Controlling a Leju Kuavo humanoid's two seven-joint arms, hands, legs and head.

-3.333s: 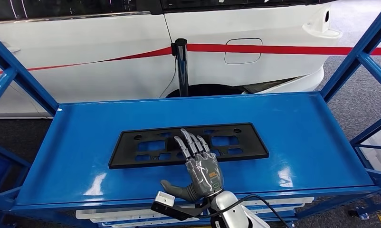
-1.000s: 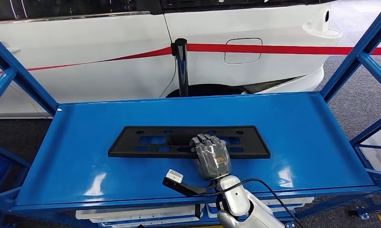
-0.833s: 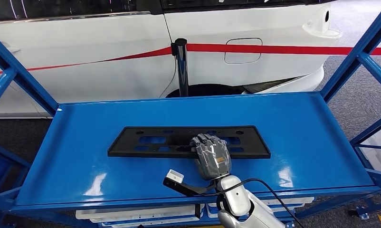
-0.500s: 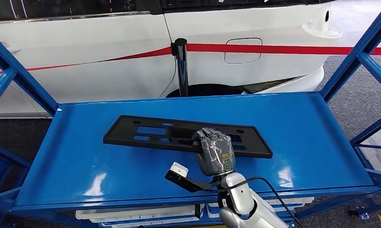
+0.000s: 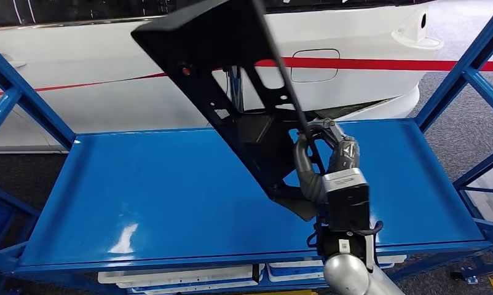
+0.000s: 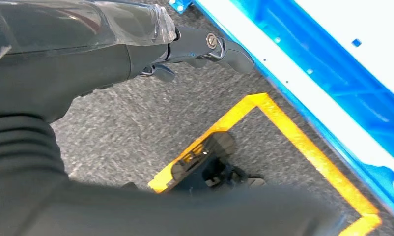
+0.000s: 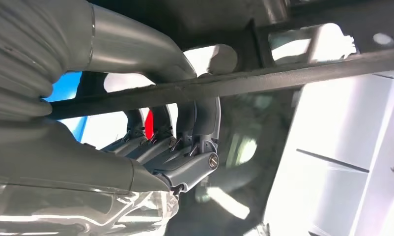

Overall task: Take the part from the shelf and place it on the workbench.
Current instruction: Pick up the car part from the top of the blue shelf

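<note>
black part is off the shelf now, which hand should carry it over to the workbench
The right. The right hand already grips the black part by its edge, lifted clear of the blue shelf and tilted steeply. The left hand hangs over the grey floor beside the shelf, holding nothing.

Bright, even overhead light, with soft glare patches near the front edge of the shelf (image 5: 133,236). Sharp in the head view. Blurred up close in both wrist views, blown-out white at the right wrist.

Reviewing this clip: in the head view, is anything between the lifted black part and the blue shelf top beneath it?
Nothing. In the head view the black part, gripped by the right hand, hangs tilted above the blue shelf top, which is bare beneath it.
</note>
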